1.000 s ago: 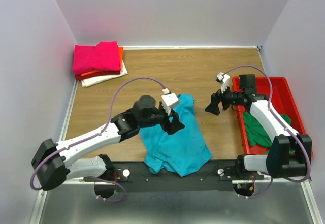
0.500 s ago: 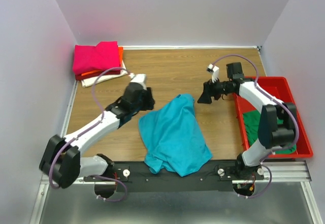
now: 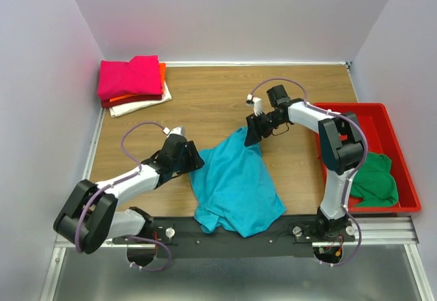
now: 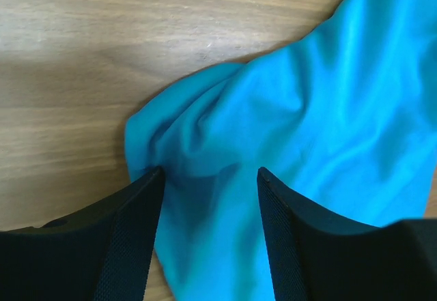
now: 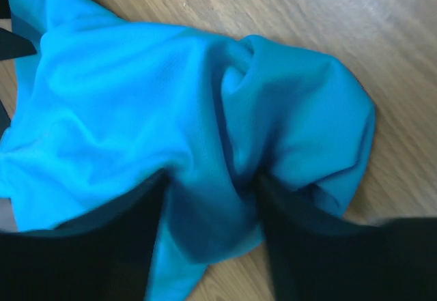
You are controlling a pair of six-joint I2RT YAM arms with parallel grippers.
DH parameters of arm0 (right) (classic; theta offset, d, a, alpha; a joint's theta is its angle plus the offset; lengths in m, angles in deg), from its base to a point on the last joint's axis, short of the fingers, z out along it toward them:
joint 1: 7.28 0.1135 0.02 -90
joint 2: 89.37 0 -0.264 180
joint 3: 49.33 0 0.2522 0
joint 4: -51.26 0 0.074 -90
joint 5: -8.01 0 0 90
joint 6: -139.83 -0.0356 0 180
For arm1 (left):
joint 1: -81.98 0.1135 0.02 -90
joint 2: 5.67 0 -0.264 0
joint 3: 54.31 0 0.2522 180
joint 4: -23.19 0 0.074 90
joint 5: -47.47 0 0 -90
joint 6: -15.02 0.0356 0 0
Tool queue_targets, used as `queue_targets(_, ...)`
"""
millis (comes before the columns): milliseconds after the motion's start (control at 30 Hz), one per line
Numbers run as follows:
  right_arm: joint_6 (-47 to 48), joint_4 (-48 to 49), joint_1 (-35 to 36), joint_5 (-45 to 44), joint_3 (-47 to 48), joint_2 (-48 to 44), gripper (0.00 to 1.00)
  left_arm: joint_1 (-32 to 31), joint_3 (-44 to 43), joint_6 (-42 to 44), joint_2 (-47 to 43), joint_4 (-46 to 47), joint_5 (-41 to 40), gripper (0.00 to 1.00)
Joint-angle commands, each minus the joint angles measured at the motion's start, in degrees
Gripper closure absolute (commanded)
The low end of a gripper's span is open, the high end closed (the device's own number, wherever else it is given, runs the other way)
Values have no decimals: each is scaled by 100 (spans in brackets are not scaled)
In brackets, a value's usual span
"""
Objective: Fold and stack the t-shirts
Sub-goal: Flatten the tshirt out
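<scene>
Your left hand (image 4: 209, 173) and right hand (image 5: 212, 181) each stood about half open, teal t-shirt (image 3: 235, 178) cloth bunched between the fingers.

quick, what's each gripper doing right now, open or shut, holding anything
left gripper: open, fingers astride the edge of the teal t-shirt, gripping nothing
right gripper: open, a bunched fold of the same shirt between its fingers

The teal t-shirt (image 4: 307, 130) runs off the right and bottom edges of the left wrist view, the right end effector (image 5: 212, 185) shows only as blurred dark fingers cut off below, and the magenta t-shirt (image 3: 130, 76) hides most of the stack (image 3: 140, 104) beneath.
</scene>
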Motion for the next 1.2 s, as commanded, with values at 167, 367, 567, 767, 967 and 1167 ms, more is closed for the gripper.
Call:
queue_targets(167,109,-712,59,-321,1164,83,99,13,-736,306,789,530,-47,91)
queue_targets(367,539,-1389,7,-927,3693,-215,100,189,-2615,1579,281,83,-678,100)
queue_targets(567,645,-1478,-107,-454,5314,-1074,100,312,-4963,2792,-308,-454,-724,100)
queue_targets(767,1566,-1478,-107,83,3000,-2911,96,312,-4440,3049,-1231,-612,634,100)
queue_targets(967,2692,-1688,-99,-381,-1151,-5057,52,243,-1699,2031,-2399,-454,2928,58)
queue_targets(1167,2571,-1891,-116,-1779,-2798,-6455,7,40,-245,747,-4666,-1005,2908,22)
